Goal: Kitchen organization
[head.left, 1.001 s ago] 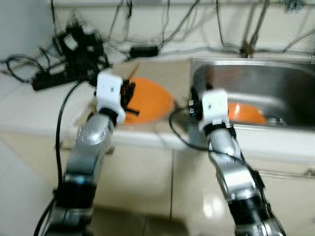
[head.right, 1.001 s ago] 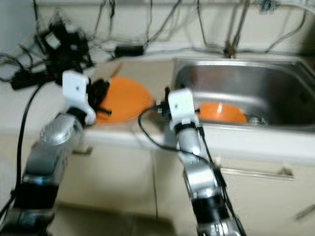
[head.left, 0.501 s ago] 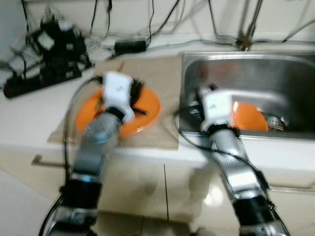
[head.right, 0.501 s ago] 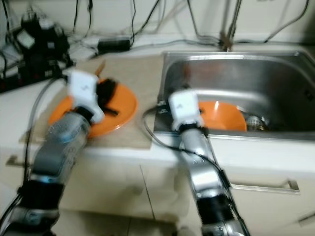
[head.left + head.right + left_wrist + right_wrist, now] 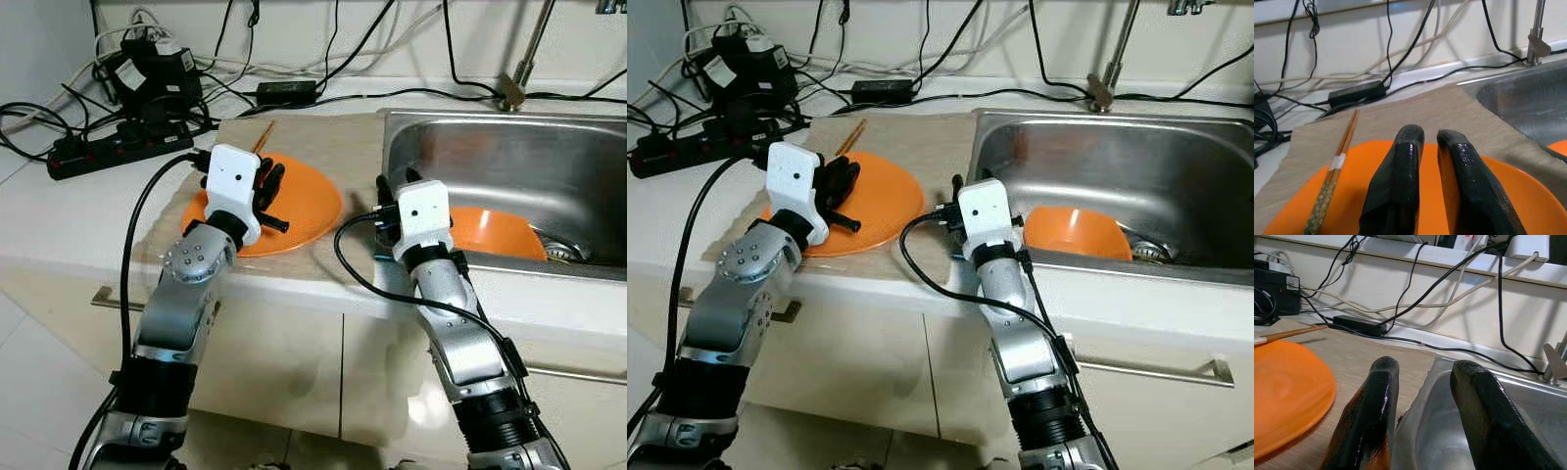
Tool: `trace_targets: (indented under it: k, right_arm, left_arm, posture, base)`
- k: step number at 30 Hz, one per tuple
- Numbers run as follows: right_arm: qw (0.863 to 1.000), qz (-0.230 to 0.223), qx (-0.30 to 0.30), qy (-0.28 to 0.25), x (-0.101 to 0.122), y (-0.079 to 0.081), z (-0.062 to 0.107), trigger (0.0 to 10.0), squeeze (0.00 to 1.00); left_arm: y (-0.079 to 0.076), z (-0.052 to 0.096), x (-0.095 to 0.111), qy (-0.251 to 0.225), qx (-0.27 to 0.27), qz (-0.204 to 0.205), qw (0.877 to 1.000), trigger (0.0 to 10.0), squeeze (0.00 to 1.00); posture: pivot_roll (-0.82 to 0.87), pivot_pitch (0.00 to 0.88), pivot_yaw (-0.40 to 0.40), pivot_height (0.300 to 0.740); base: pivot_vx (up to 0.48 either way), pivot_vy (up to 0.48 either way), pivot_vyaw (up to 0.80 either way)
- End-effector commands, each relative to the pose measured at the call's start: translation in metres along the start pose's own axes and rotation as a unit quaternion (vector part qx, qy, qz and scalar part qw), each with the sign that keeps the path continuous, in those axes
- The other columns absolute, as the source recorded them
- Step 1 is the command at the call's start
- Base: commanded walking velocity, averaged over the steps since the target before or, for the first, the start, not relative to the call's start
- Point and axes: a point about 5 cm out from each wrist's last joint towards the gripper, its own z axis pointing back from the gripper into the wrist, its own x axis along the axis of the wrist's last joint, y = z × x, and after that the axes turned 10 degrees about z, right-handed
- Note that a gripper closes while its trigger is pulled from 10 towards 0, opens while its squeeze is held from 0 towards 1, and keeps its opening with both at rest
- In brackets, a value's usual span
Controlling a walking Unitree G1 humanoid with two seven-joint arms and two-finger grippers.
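The blur from half a second ago is gone and my camera has shifted. I see one orange plate (image 5: 284, 208) on the tan mat (image 5: 323, 147), one orange bowl (image 5: 498, 233) in the sink (image 5: 509, 157). My left gripper (image 5: 1432, 161) hovers over the plate, nearly closed, empty; my right gripper (image 5: 1422, 401) hangs above the sink's edge, parted, empty. Chopsticks (image 5: 1334, 186) lie across the plate's rim.

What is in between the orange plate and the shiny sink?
Just a strip of the tan mat, which runs from the orange plate to the sink rim. The right claw hovers over that edge in the right wrist view.
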Motion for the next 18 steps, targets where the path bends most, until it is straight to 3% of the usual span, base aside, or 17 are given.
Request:
trace_targets:
  k: [1, 12, 18]
  right_arm:
    - [1.000, 0.000, 0.000, -0.014, 0.0066, -0.0007, -0.0028, 10.0, 0.00]
    - [1.000, 0.000, 0.000, -0.014, 0.0064, -0.0002, -0.0017, 10.0, 0.00]
    - [1.000, 0.000, 0.001, -0.015, 0.0064, 0.0004, -0.0017, 10.0, 0.00]
  left_arm:
    - [0.0073, 0.0000, 0.0006, 0.006, 0.012, 0.002, 1.000, 10.0, 0.00]
    - [0.0048, -0.0006, 0.0007, 0.007, -0.001, -0.012, 1.000, 10.0, 0.00]
    - [0.0019, -0.0008, -0.0001, 0.011, -0.012, -0.022, 1.000, 10.0, 0.00]
  posture:
    - [-0.02, 0.002, 0.089, 0.715]
    - [-0.02, 0.003, 0.092, 0.715]
    - [-0.02, 0.001, 0.090, 0.715]
  base:
    - [0.277, 0.394, 0.00]
    - [0.325, 0.348, 0.00]
    - [0.076, 0.000, 0.00]
